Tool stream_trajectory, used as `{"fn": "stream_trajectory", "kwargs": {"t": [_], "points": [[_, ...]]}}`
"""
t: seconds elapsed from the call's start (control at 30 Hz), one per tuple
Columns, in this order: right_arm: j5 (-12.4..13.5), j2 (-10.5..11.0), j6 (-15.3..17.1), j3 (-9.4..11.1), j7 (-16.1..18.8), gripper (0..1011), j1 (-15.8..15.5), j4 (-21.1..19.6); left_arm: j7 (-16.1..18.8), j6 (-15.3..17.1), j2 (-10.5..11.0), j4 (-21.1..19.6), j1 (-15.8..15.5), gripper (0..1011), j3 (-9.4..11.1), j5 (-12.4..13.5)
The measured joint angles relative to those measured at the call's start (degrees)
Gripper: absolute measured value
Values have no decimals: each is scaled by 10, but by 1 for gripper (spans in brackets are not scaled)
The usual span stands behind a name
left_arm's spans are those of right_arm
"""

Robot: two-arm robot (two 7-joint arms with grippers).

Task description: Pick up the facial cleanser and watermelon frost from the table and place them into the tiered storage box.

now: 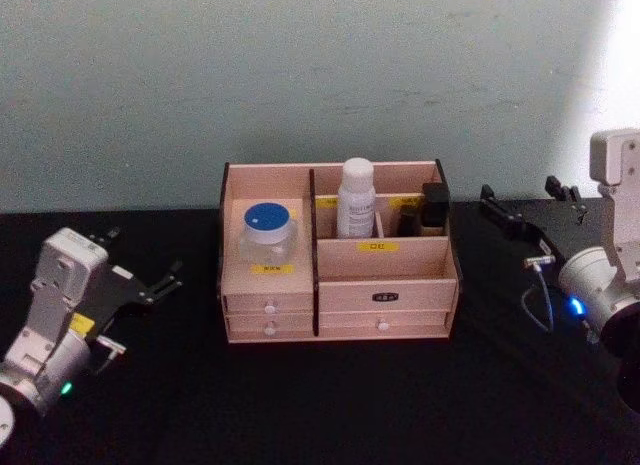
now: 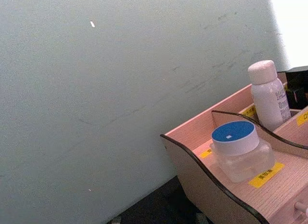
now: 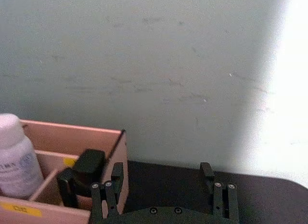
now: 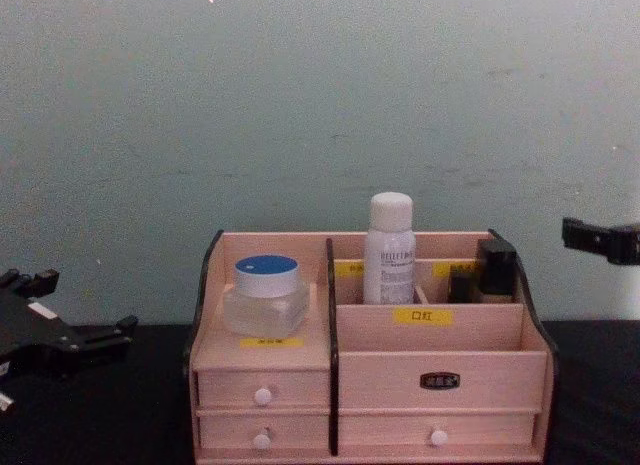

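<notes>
1. The tiered storage box [image 1: 340, 285] sits at the middle of the black worktop [image 1: 330, 405], its back close to the pale wall, its drawers with white knobs facing the robot
2. The watermelon frost [image 1: 268, 235] is in the box's left compartment, upright, blue lid on top, just behind a yellow label; the left wrist view catches it too [image 2: 240, 149], resting on the wooden shelf
3. The facial cleanser [image 1: 356, 197] stands upright in a rear compartment on the right side of the divider, white cap up; in the chest view [image 4: 390, 247] it rises above the box's back wall
4. Small black items [image 1: 432, 207] occupy the rear right compartments, beside the bottle
5. Left gripper [image 1: 150, 275] hangs low over the worktop to the left of the box, well apart from it, fingers spread and holding nothing
6. Right gripper [image 1: 530, 217] is out to the right of the box, near its upper right corner but not touching; its fingers [image 3: 109, 192] are apart and empty in the right wrist view
</notes>
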Motion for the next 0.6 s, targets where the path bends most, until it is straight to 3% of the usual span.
{"fn": "stream_trajectory", "kwargs": {"t": [0.6], "points": [[-35,-13,32,1,10,1002,3,51,0,0,0,0,0,1001,0,0]]}}
